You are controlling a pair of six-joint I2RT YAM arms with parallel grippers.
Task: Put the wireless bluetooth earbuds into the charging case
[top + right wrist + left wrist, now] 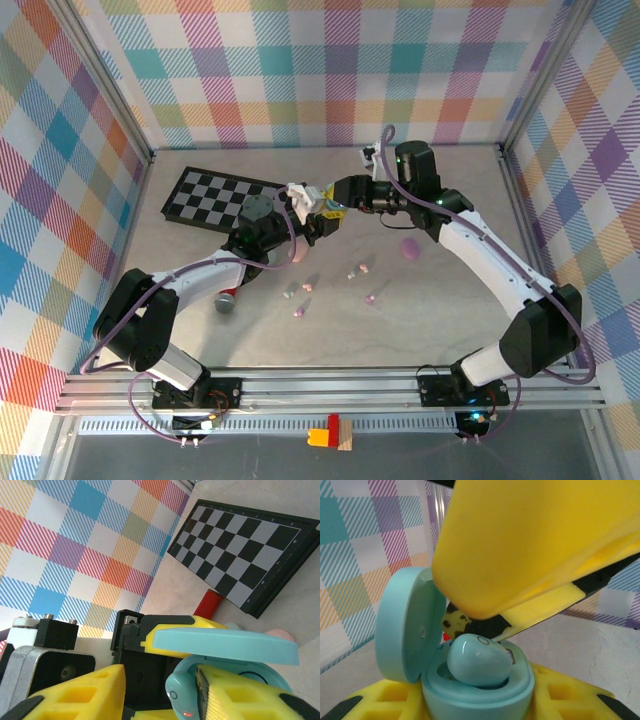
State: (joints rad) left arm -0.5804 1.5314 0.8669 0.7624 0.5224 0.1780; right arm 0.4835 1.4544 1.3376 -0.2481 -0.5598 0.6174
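A pale blue charging case (480, 695) stands open, lid (402, 625) swung left, with my left gripper (480, 707) shut on its base between yellow pads. A blue earbud (477, 660) rests in a socket of the case. My right gripper (485, 622) hovers just above it, open; one pad (202, 690) touches the earbud (182, 692) and the other finger (75, 692) stands well off. In the top view both grippers (300, 203) (336, 198) meet above the table's middle. Several loose earbuds (352, 270) (371, 298) (298, 312) lie on the table in front.
A purple case (410, 248) lies right of centre and a pink case (292, 252) sits under the left arm. A folded chessboard (215, 195) lies at the back left. A red and grey object (225, 300) rests near the left arm. Checked walls close three sides.
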